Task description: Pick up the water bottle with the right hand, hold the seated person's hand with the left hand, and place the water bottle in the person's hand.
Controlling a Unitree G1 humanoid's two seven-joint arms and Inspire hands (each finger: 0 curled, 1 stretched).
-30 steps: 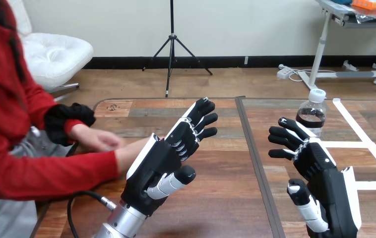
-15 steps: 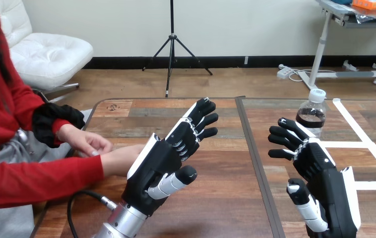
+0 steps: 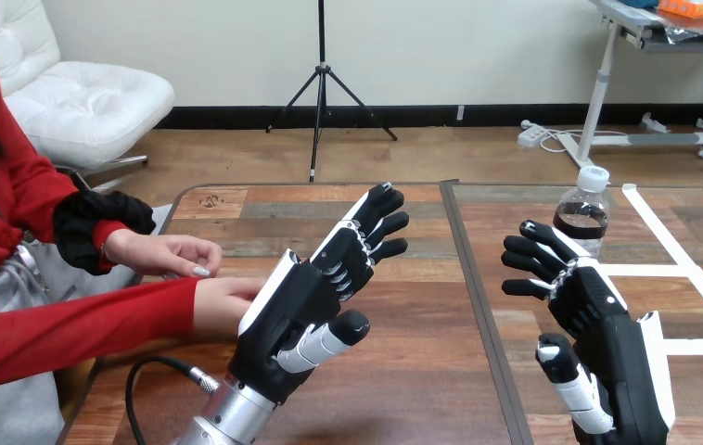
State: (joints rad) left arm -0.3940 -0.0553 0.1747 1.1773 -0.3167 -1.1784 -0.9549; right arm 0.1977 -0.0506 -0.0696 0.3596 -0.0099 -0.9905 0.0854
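We have none of the task done yet. The water bottle [image 3: 587, 206] stands upright on the table [image 3: 422, 371], just beyond our right hand [image 3: 598, 315], which is spread wide and grips nothing. Our left hand [image 3: 306, 297] is likewise open and empty, stretched out straight beside the person's nearer hand [image 3: 218, 304]. That hand runs behind our left palm, so we cannot tell whether they touch; the bottle's lower part is hidden behind our right hand
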